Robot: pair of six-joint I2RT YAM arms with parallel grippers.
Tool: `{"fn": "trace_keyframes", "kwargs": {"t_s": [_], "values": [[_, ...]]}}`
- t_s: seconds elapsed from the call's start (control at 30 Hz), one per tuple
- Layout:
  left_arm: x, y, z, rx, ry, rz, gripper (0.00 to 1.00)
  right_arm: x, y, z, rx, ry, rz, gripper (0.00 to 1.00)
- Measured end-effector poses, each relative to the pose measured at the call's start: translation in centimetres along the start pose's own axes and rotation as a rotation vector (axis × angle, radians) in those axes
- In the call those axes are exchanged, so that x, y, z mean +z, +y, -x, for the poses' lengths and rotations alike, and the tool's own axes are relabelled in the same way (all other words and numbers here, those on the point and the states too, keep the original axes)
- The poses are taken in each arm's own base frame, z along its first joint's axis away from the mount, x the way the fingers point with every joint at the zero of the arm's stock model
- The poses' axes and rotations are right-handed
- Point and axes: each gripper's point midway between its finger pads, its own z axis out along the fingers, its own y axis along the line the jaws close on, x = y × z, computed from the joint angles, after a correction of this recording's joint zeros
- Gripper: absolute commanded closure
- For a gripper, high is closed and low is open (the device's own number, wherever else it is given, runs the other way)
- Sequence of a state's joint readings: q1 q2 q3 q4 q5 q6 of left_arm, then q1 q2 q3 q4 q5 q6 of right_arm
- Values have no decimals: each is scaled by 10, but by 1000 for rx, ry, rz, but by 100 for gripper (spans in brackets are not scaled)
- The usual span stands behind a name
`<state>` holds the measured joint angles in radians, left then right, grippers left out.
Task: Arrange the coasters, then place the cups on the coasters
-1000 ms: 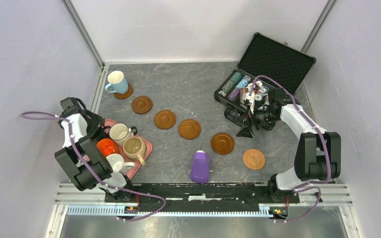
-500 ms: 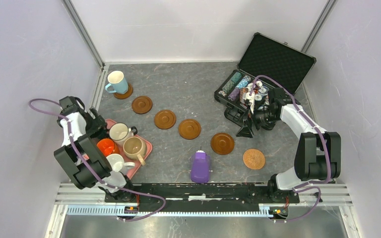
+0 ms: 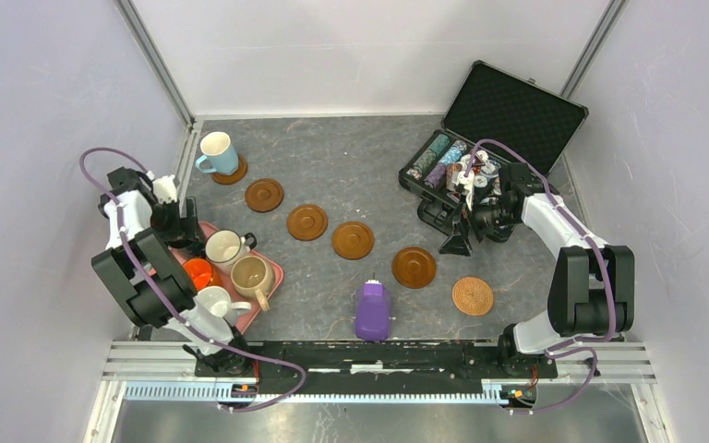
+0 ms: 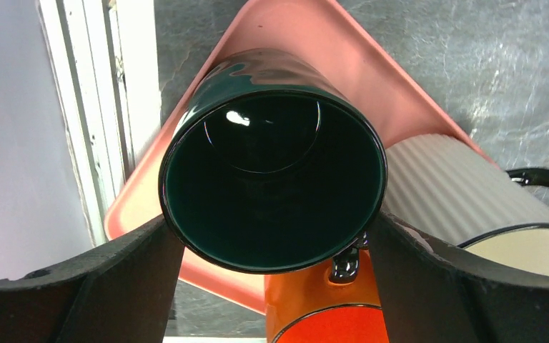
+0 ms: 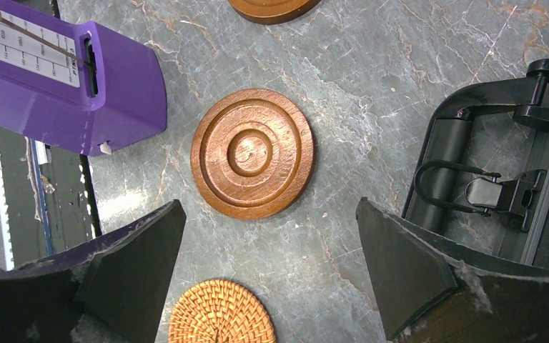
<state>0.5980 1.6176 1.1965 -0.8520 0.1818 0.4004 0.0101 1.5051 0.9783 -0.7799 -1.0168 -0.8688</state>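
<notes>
My left gripper (image 3: 180, 224) is shut on the dark green cup (image 4: 271, 179), one finger (image 4: 114, 286) against each side of its rim, over the far corner of the pink tray (image 4: 400, 93). The cream cup (image 3: 223, 246), orange cup (image 3: 199, 273), beige cup (image 3: 251, 275) and white cup (image 3: 214, 303) stand on the tray. On the far-left coaster (image 3: 234, 173) stands the light blue cup (image 3: 217, 152). Several bare dark coasters (image 3: 306, 221) run diagonally to a woven coaster (image 3: 473, 296). My right gripper (image 3: 457, 242) hangs open between a dark coaster (image 5: 252, 153) and the black case.
A purple oblong device (image 3: 373, 311) lies near the front edge, close to the last dark coaster. An open black case (image 3: 508, 115) holding poker chips (image 3: 443, 157) sits at the back right, its handle (image 5: 472, 171) beside my right fingers. A metal rail (image 4: 86, 107) borders the tray's left.
My left gripper has shifted toward the far side with the dark green cup between its fingers, and the left arm has swung up. The right arm has not moved.
</notes>
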Motion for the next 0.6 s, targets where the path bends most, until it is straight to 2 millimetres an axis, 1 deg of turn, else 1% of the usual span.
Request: {"fn": "trace_keyframes", "kwargs": {"t_s": [0.2,0.33,0.37,0.6], "values": [[0,1,4,165,22,-58,8,0,0,0,0,0,0,2],[1,1,6,256,26,-83,3,0,0,0,-1,0,-1,2],[1,1,6,271,27,-85,0,0,0,0,-1,0,-1,2],[1,0,6,294,6,-77,0,-1,-1,2,-3,-1,-2,2]]}}
